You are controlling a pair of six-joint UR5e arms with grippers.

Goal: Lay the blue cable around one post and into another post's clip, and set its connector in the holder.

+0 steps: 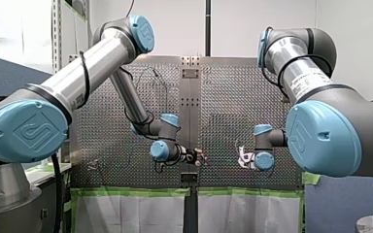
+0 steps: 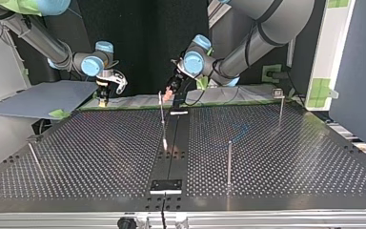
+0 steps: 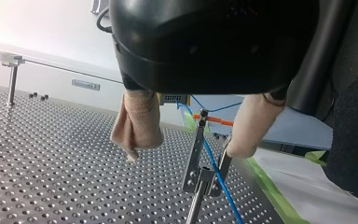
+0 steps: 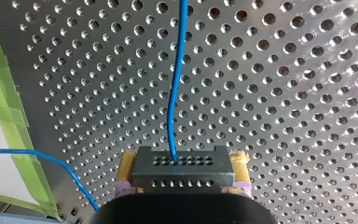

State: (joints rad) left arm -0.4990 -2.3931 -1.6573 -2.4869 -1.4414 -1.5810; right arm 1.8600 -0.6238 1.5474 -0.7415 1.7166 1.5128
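My right gripper (image 4: pixel 184 162) is clamped on the dark connector (image 4: pixel 182 176) between its yellow pads (image 4: pixel 127 164) — the blue cable (image 4: pixel 173 93) runs out of it over the perforated table (image 4: pixel 284 93). My left gripper (image 3: pixel 196 135) hangs with its beige pads (image 3: pixel 137 123) spread apart either side of a clip post (image 3: pixel 199 175) — the cable passes between the clip's prongs

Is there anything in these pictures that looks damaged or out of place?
Yes, a small thing. In the left wrist view, one beige pad of my left tool looks wrinkled and ragged at its tip, while the other pad is smooth. The blue cable and the clip look in order.
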